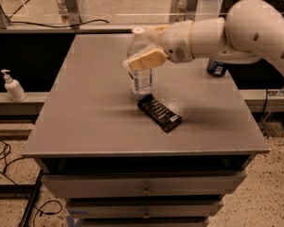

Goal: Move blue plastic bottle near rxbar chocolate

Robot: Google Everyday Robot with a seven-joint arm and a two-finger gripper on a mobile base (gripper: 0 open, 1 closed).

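The blue plastic bottle (141,77), clear with a white cap and a pale label, stands upright on the grey table (85,126) near its middle. The rxbar chocolate (159,113), a flat black wrapper, lies just in front and to the right of the bottle's base, almost touching it. My gripper (150,45) reaches in from the right at the bottle's upper half. One finger (146,59) is in front of the bottle and the other is behind it by the cap. The jaws stand spread around the bottle, open.
A dark blue soda can (217,68) stands at the back right, partly behind my arm. A small white pump dispenser (12,86) sits on a low ledge left of the table. Drawers run below the table's front edge.
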